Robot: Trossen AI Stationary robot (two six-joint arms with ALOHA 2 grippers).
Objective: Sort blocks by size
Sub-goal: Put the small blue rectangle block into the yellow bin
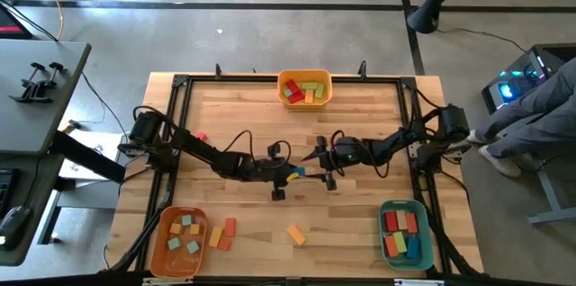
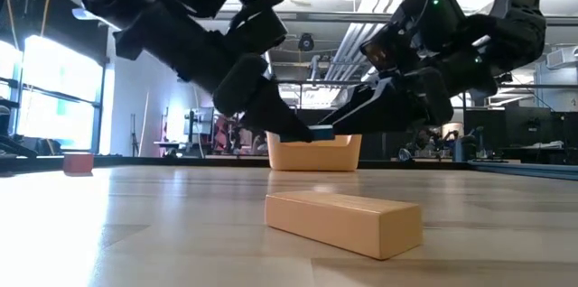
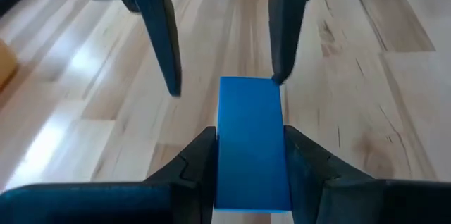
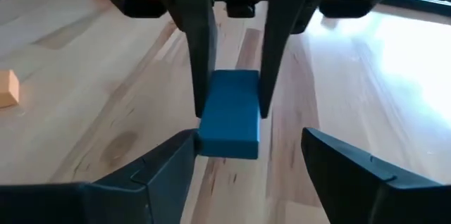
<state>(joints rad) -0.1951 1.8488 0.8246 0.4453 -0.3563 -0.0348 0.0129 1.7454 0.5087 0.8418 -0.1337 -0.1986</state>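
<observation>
Clamped in the left tool [image 3: 250, 164], a smooth blue rectangular block [image 3: 251, 143]; right tool [image 4: 246, 160] spread apart.

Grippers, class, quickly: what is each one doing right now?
Left gripper: fingers shut on the blue block, mid-table.
Right gripper: fingers open on either side of that block, not gripping it.

No legible text, label, brand, number or sign in any view.
</observation>
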